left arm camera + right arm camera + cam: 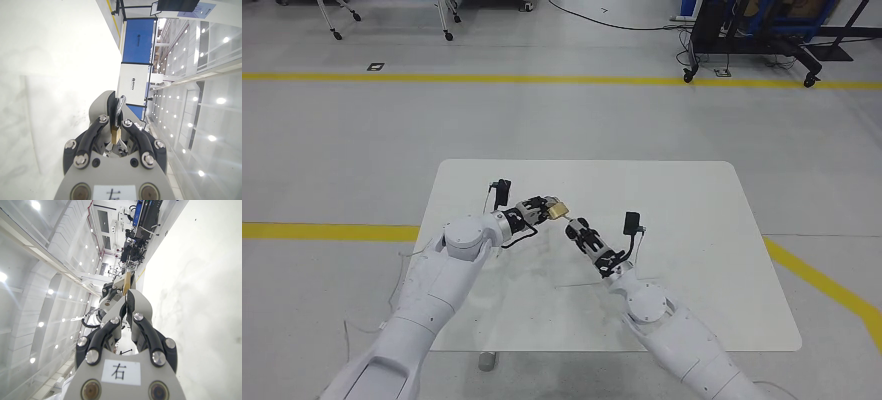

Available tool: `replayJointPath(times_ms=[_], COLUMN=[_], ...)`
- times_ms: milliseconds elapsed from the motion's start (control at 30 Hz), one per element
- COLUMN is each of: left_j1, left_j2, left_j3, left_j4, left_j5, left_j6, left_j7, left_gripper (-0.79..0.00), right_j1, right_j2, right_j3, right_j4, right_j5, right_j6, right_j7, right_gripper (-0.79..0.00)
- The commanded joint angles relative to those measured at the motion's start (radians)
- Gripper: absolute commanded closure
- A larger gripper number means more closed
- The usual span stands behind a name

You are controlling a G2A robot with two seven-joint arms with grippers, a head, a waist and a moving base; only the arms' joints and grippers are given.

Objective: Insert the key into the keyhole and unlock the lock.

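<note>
Left pincer (118,108) is clamped narrow on the brass padlock (115,136), whose silver shackle (121,103) runs up between the black finger pads (111,106). It holds the lock in the air above the white table (692,250), near the table's middle. Right pincer (127,295) has its fingers pressed almost together. Its tips sit a short gap away from the near end of the padlock, and in the top view the two arms meet nose to nose. The key is probably pinched inside that narrow grip, and part of it shows as a thin piece between tips and lock.

The early part of the task looks done: the lock is off the table and steadied by one arm, with the other arm lined up against it. Whether the key has entered the keyhole cannot be told, since the joint is not clear. Turning the key and springing the shackle appear to be left. The shackle shows no sign of having popped free, though only its edge is seen.
</note>
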Motion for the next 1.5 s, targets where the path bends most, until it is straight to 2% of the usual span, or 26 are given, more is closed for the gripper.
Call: replayJointPath(times_ms=[0,833,1400,1433,1467], left_j1=[-0.002,-0.014,-0.009,-0.009,-0.009], left_j2=[-0.001,-0.013,-0.011,-0.012,-0.012], left_j3=[0.0,0.004,0.008,0.007,0.006], left_j4=[0.003,0.032,0.012,0.013,0.013], left_j5=[0.0,0.0,0.048,0.048,0.045], left_j6=[-0.001,0.001,-0.047,-0.047,-0.047], left_j7=[-0.001,-0.01,-0.045,-0.044,-0.045], left_gripper=[0.0,0.0,0.0,0.0,0.0], right_j1=[0.001,0.013,0.006,0.005,0.003], right_j2=[-0.003,-0.041,-0.044,-0.043,-0.043], right_j3=[0.001,-0.014,0.048,0.051,0.055], right_j4=[0.003,0.024,0.026,0.025,0.025], right_j5=[0.0,-0.049,-0.056,-0.057,-0.056], right_j6=[0.001,0.013,0.008,0.003,-0.002], right_j7=[0.003,0.027,0.074,0.08,0.085], right_gripper=[0.0,0.0,0.0,-0.286,-0.785])
